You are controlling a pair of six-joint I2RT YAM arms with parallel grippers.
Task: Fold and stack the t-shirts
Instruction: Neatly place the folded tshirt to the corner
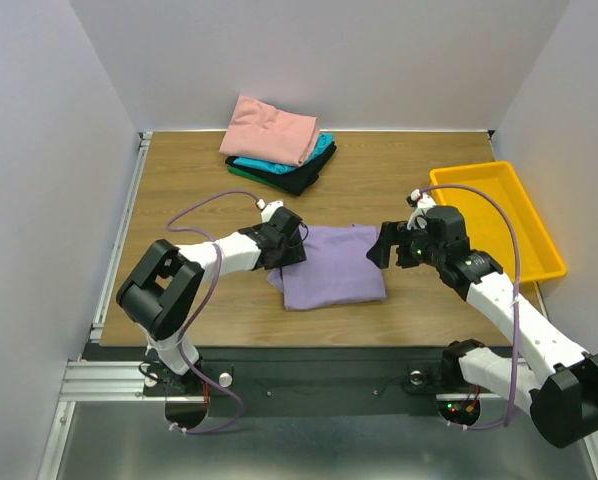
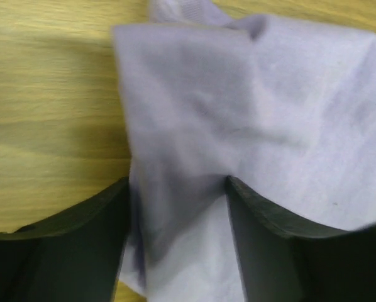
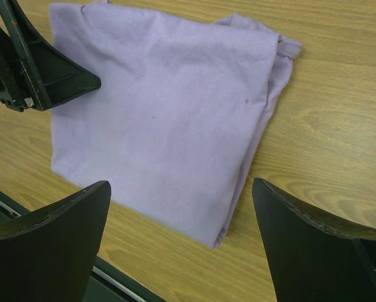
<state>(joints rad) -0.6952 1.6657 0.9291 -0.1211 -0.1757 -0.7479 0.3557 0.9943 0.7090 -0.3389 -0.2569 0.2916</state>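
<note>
The light purple t-shirt (image 1: 334, 268) lay at the middle of the worktop (image 1: 179, 190), already folded to a compact rectangle. The left pincer (image 1: 297, 248) sat at the shirt's 9 o'clock edge. In the left wrist view, cloth bunched between its fingers (image 2: 81, 251), but they were still closing on that edge. The right pincer (image 1: 379, 247) hung at the shirt's 3 o'clock edge with its jaws spread wide and nothing between them.

The stack of folded shirts (image 1: 279, 150), salmon-pink on top, stood at 12 o'clock, well apart from the purple one. The yellow tray (image 1: 499, 215) sat at 3 o'clock.

Folding seemed nearly finished and the step in hand was probably the last fold or the pick-up. Next, both pincers would likely need to close on their edges, so they could lift the shirt level and carry it towards 12 o'clock without it falling open.
</note>
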